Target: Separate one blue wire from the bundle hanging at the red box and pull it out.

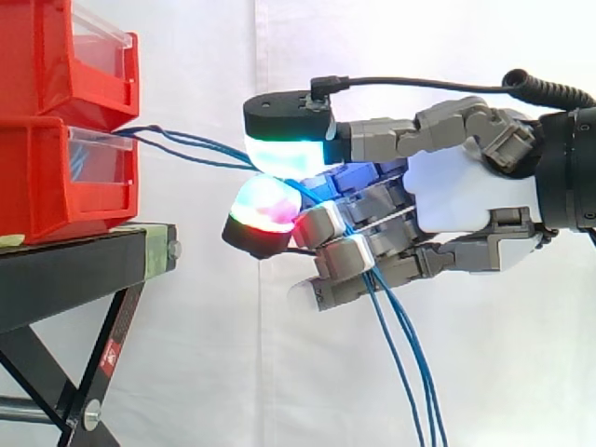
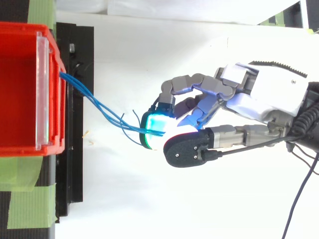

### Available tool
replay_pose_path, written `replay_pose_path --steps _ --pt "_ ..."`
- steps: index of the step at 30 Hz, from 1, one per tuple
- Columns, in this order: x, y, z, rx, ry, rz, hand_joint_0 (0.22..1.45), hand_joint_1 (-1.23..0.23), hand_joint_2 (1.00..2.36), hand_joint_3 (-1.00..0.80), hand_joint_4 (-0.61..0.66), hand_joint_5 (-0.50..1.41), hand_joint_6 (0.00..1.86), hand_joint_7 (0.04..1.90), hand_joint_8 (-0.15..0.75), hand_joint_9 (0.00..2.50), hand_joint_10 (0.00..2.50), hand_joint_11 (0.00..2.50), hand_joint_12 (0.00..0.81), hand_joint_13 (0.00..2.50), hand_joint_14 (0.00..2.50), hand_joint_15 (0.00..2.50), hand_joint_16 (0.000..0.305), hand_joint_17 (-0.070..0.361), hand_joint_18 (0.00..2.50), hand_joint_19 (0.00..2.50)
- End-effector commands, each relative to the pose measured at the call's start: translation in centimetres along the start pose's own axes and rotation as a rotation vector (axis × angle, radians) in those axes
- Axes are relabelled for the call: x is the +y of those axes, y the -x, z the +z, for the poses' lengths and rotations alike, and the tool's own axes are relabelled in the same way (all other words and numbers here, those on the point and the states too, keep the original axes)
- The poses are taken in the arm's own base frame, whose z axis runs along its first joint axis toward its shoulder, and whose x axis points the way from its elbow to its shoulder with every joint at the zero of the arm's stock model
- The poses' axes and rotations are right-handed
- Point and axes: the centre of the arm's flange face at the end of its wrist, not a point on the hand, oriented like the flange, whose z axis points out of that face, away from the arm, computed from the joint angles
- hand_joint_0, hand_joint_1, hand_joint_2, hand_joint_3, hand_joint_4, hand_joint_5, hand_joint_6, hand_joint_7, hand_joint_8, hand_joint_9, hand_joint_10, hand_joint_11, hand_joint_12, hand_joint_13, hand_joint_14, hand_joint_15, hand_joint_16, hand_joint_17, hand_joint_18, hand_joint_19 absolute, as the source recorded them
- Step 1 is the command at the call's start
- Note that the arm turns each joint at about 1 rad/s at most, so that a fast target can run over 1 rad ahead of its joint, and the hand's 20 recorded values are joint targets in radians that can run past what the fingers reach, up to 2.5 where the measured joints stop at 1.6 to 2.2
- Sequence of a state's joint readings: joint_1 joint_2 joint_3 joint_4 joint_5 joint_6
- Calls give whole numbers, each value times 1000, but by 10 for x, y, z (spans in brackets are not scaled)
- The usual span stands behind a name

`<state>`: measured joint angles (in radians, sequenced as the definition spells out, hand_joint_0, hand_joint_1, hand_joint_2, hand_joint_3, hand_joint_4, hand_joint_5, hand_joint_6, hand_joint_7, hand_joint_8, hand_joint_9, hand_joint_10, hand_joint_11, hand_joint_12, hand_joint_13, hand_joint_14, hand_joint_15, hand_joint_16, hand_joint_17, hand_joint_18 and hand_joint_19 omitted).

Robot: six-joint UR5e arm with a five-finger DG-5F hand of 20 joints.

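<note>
Thin blue wires [image 1: 200, 149] come out of the front of the lower red bin [image 1: 56, 177] and run rightward through the air to my hand [image 1: 466, 191]. The hand is about a hand's width right of the bin, with its fingers curled. A cyan-glowing pad [image 1: 279, 154] above and a red-and-green glowing pad [image 1: 265, 209] below pinch the wires between them. Past the pinch the wires pass through the curled fingers and hang down as loose strands [image 1: 410, 372]. In the top view the wires [image 2: 94, 102] fan from the bin [image 2: 20, 89] to the pads of the hand [image 2: 264, 97].
A second red bin [image 1: 65, 56] is stacked on the lower one. Both stand on a black stand [image 1: 74, 270] with crossed legs and green tape [image 2: 30, 204] on its top. A white curtain hangs behind, with open air right of the stand.
</note>
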<state>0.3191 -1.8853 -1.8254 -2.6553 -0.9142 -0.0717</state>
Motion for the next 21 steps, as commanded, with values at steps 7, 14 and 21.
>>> replay_pose_path --steps 7,14,21 --pt "1 0 0 3 3 6 636 -767 1017 -296 243 -154 645 1194 296 1169 9 1455 312 1280 26 1257 41 92 617 428" --pt "1 0 0 0 2 6 666 -841 1010 -388 242 -167 670 1151 294 1138 7 1479 309 1261 27 1246 40 91 613 410" --pt "1 0 0 0 2 6 616 -766 1002 -477 251 -169 682 1120 300 1140 8 1460 318 1262 27 1249 40 89 605 435"
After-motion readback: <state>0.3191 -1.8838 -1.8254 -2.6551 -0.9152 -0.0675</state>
